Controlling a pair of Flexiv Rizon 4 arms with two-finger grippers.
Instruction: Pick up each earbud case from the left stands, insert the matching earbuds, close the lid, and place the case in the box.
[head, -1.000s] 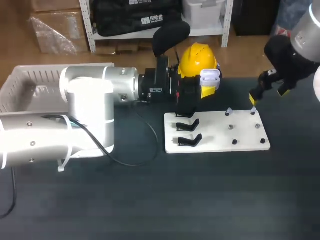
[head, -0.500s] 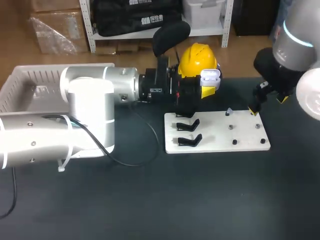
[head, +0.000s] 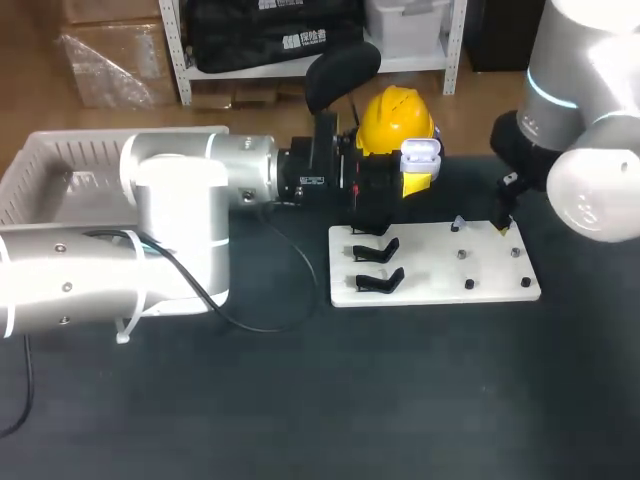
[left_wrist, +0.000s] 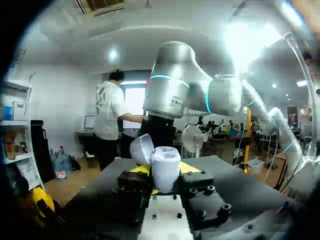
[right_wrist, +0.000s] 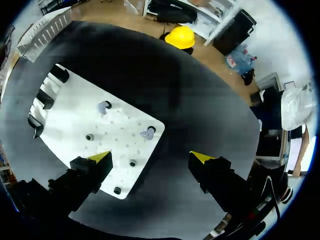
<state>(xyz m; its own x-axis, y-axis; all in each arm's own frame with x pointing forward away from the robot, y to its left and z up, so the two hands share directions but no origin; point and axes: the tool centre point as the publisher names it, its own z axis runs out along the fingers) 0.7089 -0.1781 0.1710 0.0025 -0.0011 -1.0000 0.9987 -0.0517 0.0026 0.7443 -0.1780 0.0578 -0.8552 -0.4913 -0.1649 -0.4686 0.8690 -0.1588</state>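
Earbud case (head: 421, 152): small, rounded, white with a pale lilac tint. Its lid (left_wrist: 141, 148) is hinged open and tilted back. The case is upright, in the air just past the far edge of the white board (head: 430, 290), off that edge's left half and clear of the board.

Left gripper (left_wrist: 161, 175): narrow gap, fingers closed on the lower body of the case from both sides. The yellow tips show just behind the case on either side. The open top of the case sticks out above the fingers.

Right gripper (right_wrist: 151, 157): fingers spread wide, holding and touching nothing. It hangs over the board's far right corner. One yellow tip is over the board, the other past the board's right edge over the dark table (right_wrist: 200, 100).

Two small pale earbuds (right_wrist: 103, 106) (right_wrist: 148, 133) sit in the board's far row on the right half. The second is at the corner, just ahead of the open right gripper and apart from both fingers. Black pegs (right_wrist: 90, 137) stand in the rows nearer than them.

Three black stands (right_wrist: 46, 97) line the board's left side.

White slatted basket (head: 60, 165): well left of the board, partly hidden by the left arm.
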